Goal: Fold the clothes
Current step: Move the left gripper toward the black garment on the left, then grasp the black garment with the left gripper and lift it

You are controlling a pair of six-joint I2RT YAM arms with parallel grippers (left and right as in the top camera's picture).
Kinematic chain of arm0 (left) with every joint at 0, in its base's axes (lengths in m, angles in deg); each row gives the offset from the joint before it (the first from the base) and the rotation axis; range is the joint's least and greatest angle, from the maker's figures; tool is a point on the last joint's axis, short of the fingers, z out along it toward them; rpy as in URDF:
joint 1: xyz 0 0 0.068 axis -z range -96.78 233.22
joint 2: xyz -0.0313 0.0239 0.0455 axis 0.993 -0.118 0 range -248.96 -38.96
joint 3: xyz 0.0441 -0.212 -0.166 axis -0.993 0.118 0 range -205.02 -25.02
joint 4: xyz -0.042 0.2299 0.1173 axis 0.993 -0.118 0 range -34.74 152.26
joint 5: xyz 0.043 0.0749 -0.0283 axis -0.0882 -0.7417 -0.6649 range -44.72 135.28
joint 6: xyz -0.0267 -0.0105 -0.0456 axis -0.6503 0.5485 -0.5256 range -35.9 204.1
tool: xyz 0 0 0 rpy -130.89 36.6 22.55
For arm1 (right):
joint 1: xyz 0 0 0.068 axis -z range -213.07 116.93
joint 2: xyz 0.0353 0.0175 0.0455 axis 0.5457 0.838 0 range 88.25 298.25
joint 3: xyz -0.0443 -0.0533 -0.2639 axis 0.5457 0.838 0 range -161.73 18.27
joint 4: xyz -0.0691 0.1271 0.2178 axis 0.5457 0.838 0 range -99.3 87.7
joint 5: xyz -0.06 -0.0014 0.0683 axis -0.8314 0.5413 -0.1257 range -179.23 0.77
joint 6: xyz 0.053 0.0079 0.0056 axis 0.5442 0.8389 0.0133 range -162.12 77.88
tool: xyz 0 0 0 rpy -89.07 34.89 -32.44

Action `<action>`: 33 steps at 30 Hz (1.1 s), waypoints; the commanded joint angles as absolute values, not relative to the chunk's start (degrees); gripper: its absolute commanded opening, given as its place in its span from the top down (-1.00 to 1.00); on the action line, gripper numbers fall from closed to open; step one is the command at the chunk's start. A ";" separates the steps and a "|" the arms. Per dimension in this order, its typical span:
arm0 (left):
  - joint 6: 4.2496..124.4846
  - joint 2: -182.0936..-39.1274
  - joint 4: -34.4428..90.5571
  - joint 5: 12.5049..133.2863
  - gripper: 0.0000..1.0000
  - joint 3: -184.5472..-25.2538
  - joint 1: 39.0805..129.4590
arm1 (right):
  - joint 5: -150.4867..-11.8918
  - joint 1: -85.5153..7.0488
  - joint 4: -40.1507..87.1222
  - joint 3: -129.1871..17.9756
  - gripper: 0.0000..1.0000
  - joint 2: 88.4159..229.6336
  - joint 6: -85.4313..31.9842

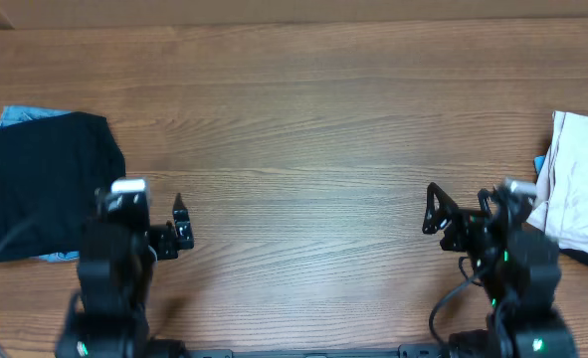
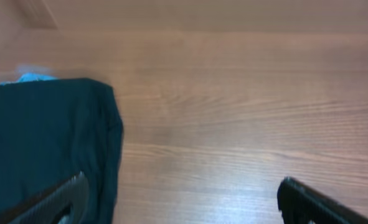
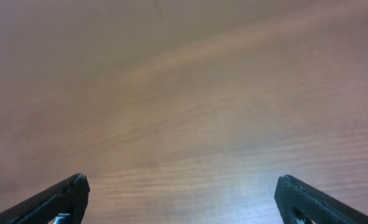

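Some of the clothes, a black garment [image 1: 40, 184] over light-blue denim, lie in a folded heap at the table's left edge. In the left wrist view the black garment [image 2: 40, 143] fills the left side. My left gripper [image 1: 144, 206] stands open just right of the garment's right edge. From the wrist, the left gripper [image 2: 182, 186] has one finger [image 2: 65, 196] over the fabric's edge and the other over bare wood, with nothing held. My right gripper [image 1: 468, 204] is open over bare wood at the right, far from the garment. In its wrist view the right gripper [image 3: 182, 183] is empty.
Light-blue denim [image 1: 15, 113] peeks out from under the black garment, and also shows as denim [image 2: 28, 78] from the left wrist. White and cream garments [image 1: 582, 184] are stacked at the right edge, beside the right arm. The wooden table [image 1: 303, 119] spans the middle.
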State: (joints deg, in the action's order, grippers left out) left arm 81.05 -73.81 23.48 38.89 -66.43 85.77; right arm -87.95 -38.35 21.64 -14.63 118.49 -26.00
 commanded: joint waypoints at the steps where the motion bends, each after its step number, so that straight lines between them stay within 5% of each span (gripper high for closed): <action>1: 80.44 -88.66 12.09 47.52 -1.00 -84.36 85.40 | -87.91 -38.15 29.00 -26.33 -1.00 130.21 -26.02; 7: 71.02 -102.32 -2.53 37.31 -1.00 -96.92 80.32 | -87.52 -38.15 38.32 -34.52 -1.00 146.12 -29.39; 16: 59.22 -115.98 2.39 40.90 -1.00 -96.88 38.58 | -87.45 -38.15 39.69 -34.61 -1.00 146.25 -31.01; 33: 73.47 -136.33 25.03 33.92 -0.61 -96.86 34.62 | -87.76 -38.15 40.11 -34.57 -1.00 146.25 -31.07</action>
